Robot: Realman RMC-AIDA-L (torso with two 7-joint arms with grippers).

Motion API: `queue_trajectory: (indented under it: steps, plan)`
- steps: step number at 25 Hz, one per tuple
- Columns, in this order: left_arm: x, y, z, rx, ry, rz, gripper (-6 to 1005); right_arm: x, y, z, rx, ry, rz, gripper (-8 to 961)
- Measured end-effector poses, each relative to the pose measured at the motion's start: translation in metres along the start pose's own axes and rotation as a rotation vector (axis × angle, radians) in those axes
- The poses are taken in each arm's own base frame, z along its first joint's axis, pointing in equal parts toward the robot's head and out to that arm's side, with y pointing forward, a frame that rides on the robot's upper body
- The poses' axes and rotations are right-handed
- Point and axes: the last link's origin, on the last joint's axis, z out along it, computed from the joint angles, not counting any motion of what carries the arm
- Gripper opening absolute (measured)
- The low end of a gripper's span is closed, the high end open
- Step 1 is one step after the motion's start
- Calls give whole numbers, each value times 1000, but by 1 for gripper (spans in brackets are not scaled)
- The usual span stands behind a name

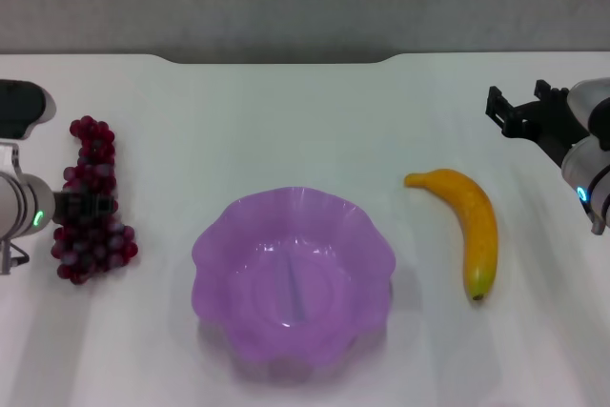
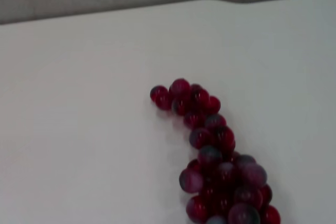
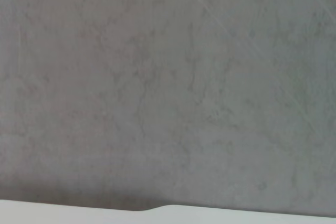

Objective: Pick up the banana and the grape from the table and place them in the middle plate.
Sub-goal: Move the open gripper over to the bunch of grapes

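Head view: my left gripper [image 1: 93,205] sits over the grape [image 1: 91,202] — grip state I cannot tell; my right gripper [image 1: 519,116] hangs open, empty, beyond the banana [image 1: 471,226].

— What do you have in front of you on the table [image 1: 286,121]?

— You have the plate [image 1: 294,274] in the middle, near the front edge. The grapes [image 1: 92,202] lie well to its left, the banana [image 1: 472,226] to its right, both apart from it.

— And your arms?

— Your left gripper [image 1: 91,205] sits over the grapes at the left edge. Your right gripper [image 1: 519,113] is at the right edge, behind the banana.
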Motion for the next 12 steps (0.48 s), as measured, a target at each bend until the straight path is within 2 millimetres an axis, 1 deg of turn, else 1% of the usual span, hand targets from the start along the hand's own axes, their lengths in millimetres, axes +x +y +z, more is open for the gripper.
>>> queue_trajectory:
  steps: [12]
  plan:
    - [-3, 6, 12, -5, -14, 21, 857, 0, 0, 0, 0, -1, 2, 690]
